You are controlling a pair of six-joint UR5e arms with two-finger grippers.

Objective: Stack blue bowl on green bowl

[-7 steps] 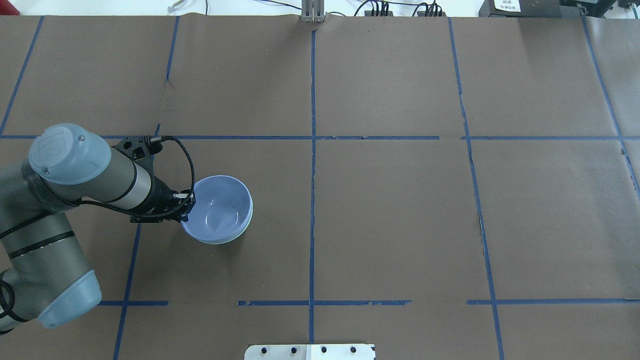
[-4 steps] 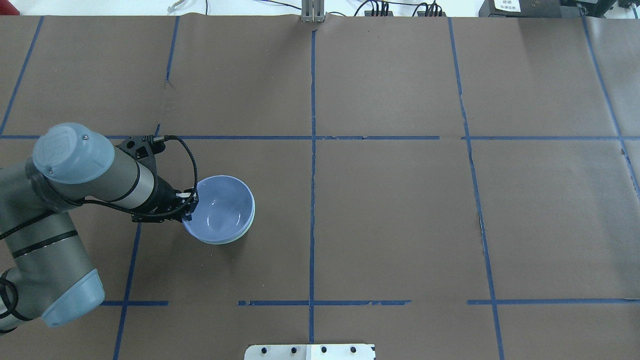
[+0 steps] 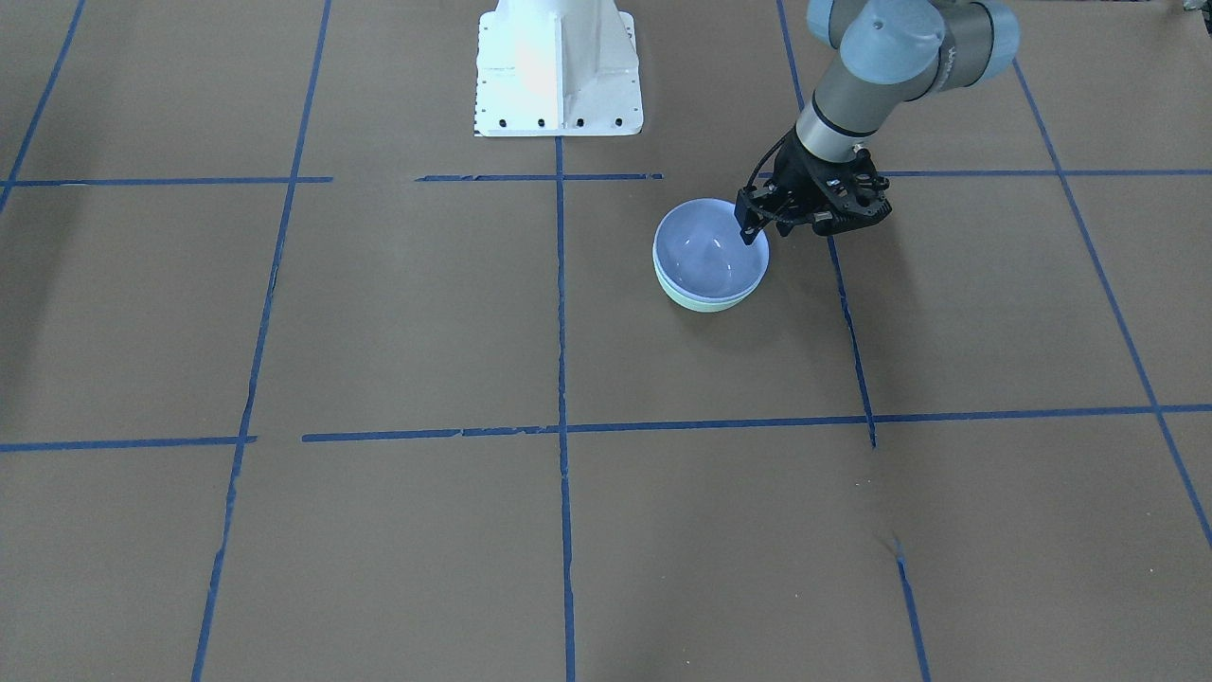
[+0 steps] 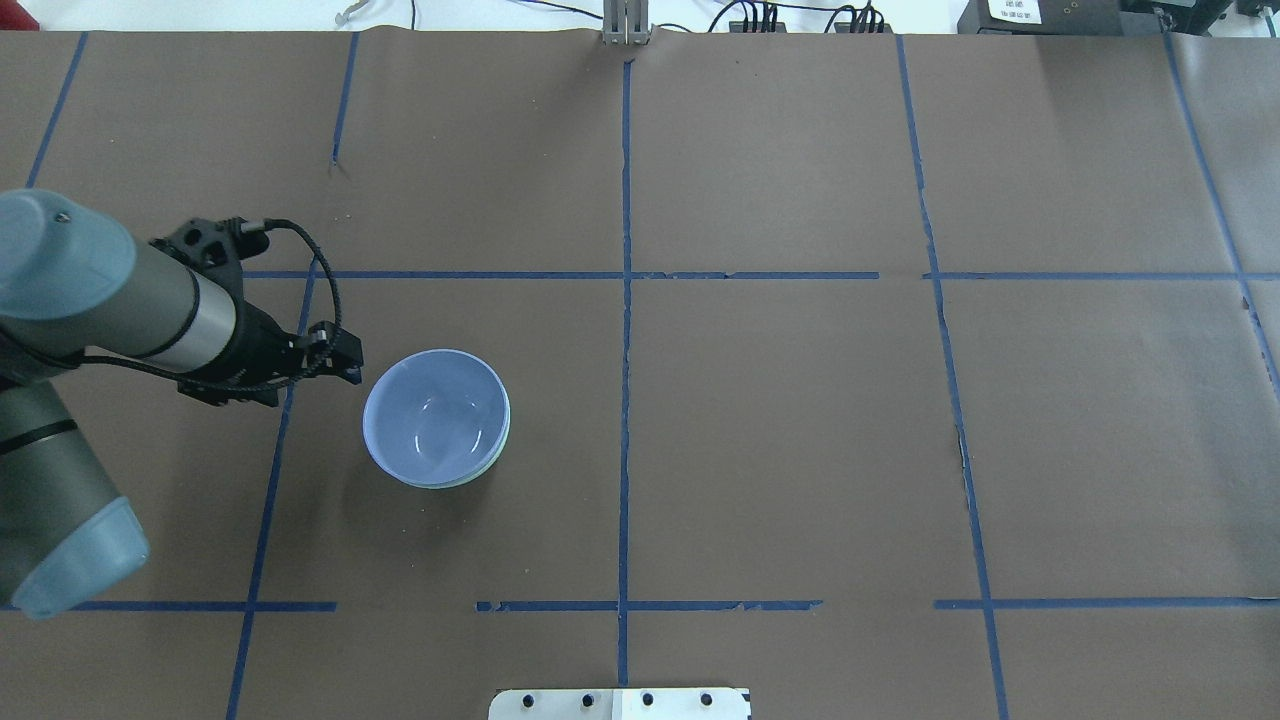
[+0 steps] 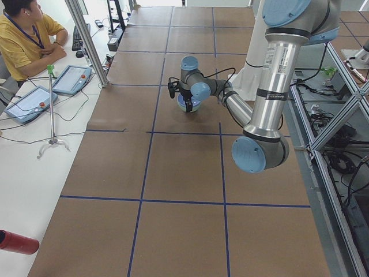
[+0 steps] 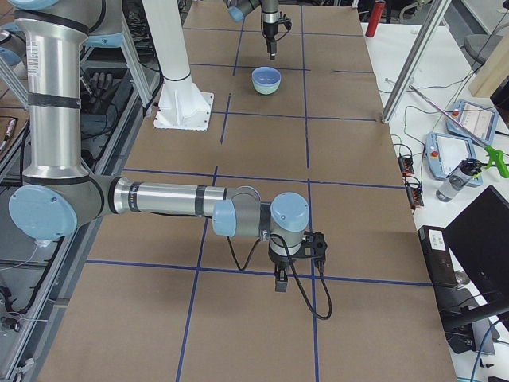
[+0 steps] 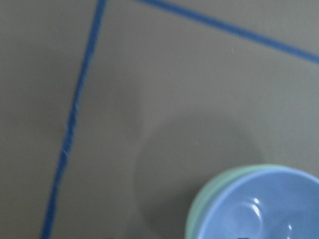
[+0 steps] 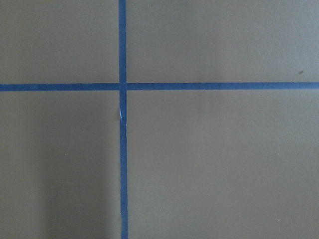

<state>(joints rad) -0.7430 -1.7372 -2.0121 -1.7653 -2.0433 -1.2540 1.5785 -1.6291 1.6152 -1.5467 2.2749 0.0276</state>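
The blue bowl (image 4: 432, 415) sits nested inside the green bowl (image 4: 506, 428) on the brown table, left of centre. Only a thin mint rim of the green bowl shows under it. Both also show in the front view, blue (image 3: 710, 251) over green (image 3: 705, 301), and in the left wrist view, blue (image 7: 269, 209) and green (image 7: 199, 211). My left gripper (image 4: 343, 360) is open and empty, raised just to the left of the bowls and apart from them. My right gripper (image 6: 280, 282) shows only in the exterior right view, low over bare table far from the bowls; it is empty, but I cannot tell whether it is open or closed.
Blue tape lines (image 4: 625, 300) divide the table into squares. The white robot base plate (image 3: 559, 114) stands at the robot's edge. An operator (image 5: 23, 34) sits beyond the table's far side beside tablets (image 5: 75, 78).
My left gripper has let go of the blue bowl's rim and drawn back to the left and upward. The blue bowl has settled level in the green bowl.
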